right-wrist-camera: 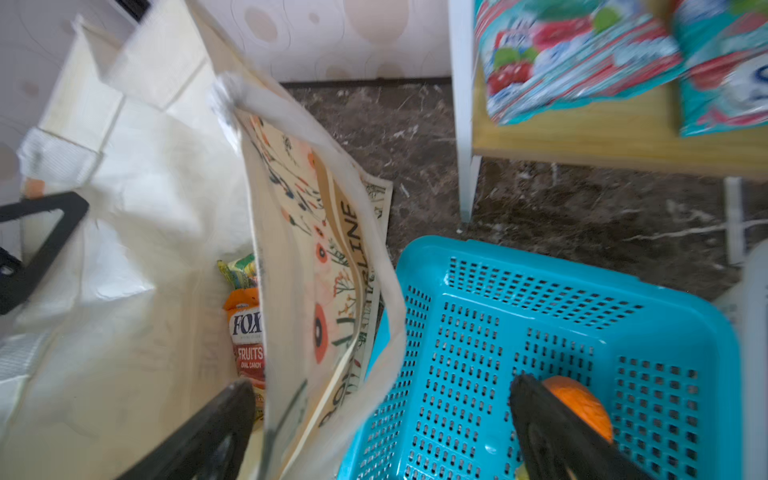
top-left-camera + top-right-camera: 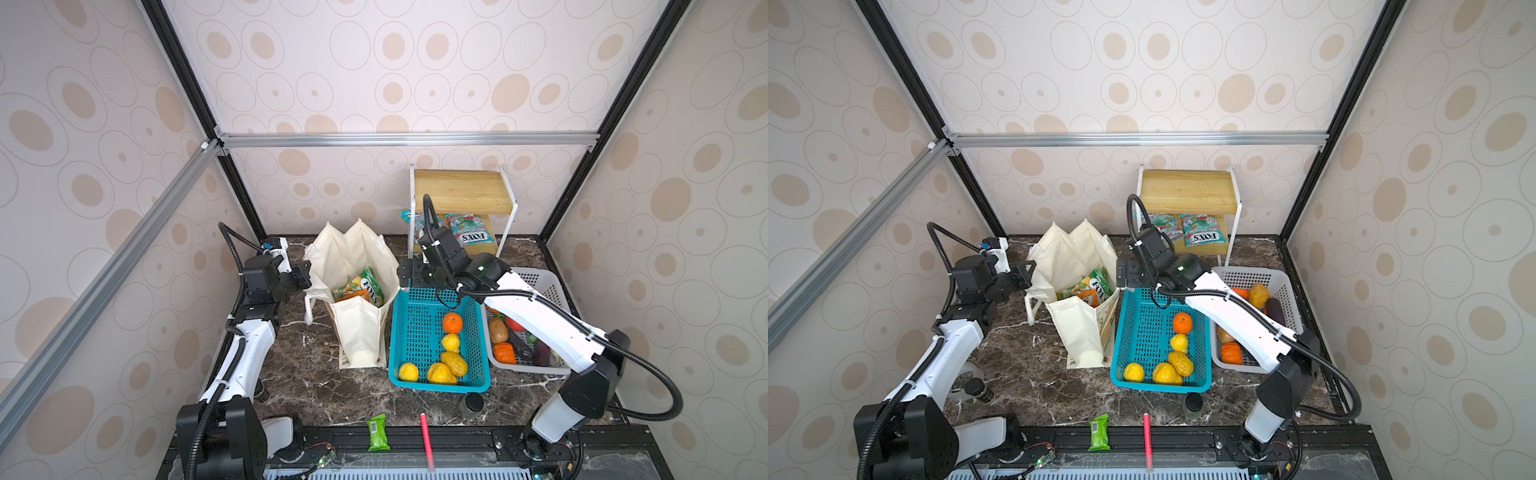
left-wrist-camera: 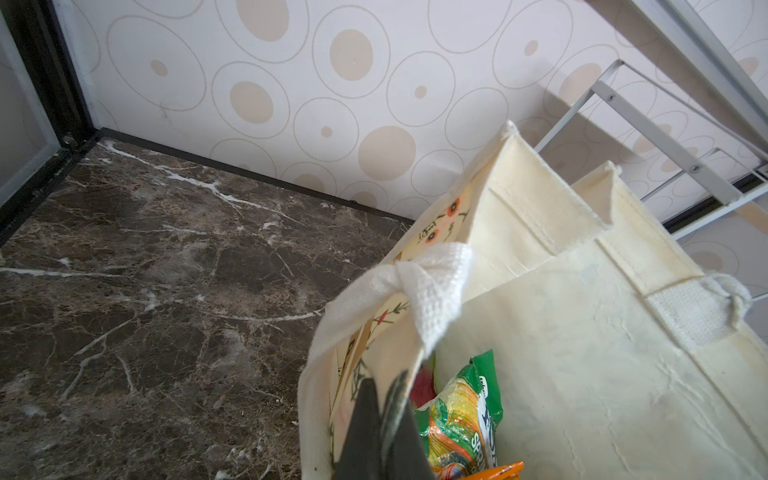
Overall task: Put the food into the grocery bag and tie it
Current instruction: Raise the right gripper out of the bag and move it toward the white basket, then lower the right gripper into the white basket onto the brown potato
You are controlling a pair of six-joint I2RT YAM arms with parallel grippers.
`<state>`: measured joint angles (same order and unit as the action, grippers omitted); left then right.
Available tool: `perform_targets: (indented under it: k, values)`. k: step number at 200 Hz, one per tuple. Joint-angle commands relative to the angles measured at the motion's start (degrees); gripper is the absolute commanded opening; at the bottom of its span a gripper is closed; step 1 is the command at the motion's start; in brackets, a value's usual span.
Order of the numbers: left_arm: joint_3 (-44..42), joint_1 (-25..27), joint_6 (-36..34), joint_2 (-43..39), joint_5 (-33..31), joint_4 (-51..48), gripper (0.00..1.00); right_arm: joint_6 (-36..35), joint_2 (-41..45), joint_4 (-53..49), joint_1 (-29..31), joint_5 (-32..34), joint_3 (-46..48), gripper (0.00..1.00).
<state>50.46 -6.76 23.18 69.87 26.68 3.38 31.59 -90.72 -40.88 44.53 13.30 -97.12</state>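
High overhead in both top views, down onto whole worktop (image 2: 316, 386), close from both wrists, sharing grocery bag (image 3: 582, 374)

Grocery bag (image 1: 299, 257) wall half hides orange packet (image 1: 246, 332); teal packets (image 1: 573, 62) blurred.

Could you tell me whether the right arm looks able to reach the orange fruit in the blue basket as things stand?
Probably yes: the right gripper hangs open at the far rim of the blue basket, and the orange fruit lies uncovered inside.
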Motion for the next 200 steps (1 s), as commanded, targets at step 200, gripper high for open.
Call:
perform_targets:
  k: [200]
  values:
    - [-0.8,-0.2,1.1,-1.6,3.5,2.2,0.00,18.0,25.6,-8.2,-28.2,-1.6,26.4,0.87]
